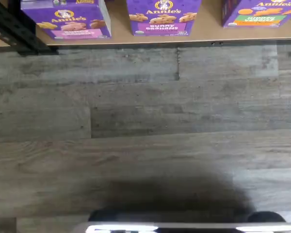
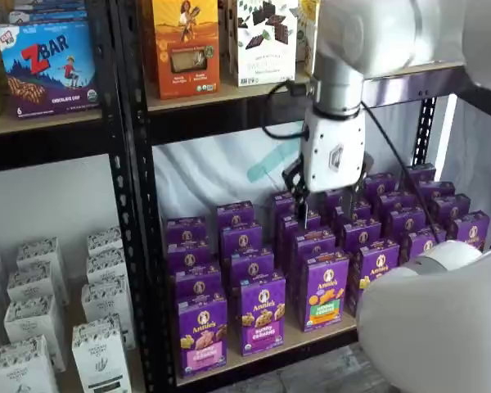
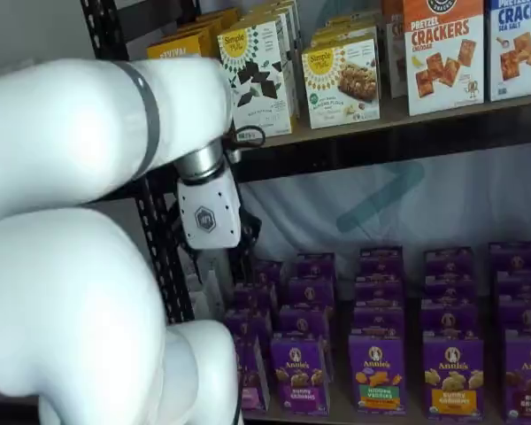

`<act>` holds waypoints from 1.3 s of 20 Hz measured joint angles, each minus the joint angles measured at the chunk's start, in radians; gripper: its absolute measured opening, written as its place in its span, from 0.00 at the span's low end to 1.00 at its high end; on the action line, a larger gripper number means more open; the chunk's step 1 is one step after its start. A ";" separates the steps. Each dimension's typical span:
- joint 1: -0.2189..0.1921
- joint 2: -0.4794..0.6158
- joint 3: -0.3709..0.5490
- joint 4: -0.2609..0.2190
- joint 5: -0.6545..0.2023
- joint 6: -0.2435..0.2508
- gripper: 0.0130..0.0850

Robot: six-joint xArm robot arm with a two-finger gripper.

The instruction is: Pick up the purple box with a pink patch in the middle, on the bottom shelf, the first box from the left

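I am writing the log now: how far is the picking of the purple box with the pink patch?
Nothing is done yet: the purple box stands upright at the front of the bottom shelf. In hand: the claw hangs above the rows, holding nothing. Left: descend, grip, lift.

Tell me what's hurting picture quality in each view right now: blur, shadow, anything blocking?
Wrist view: soft, the purple box blurred, a dark shadow on the floor. Shelf views: the out-of-focus white arm hides much of one; in the other the gripper hangs before the back rows, the purple box unobstructed.
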 joint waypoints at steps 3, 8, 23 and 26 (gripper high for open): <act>0.013 0.023 0.065 0.001 -0.094 0.014 1.00; 0.047 0.091 0.168 -0.021 -0.292 0.060 1.00; 0.117 0.585 0.210 0.012 -0.790 0.104 1.00; 0.132 0.655 0.195 0.031 -0.856 0.102 1.00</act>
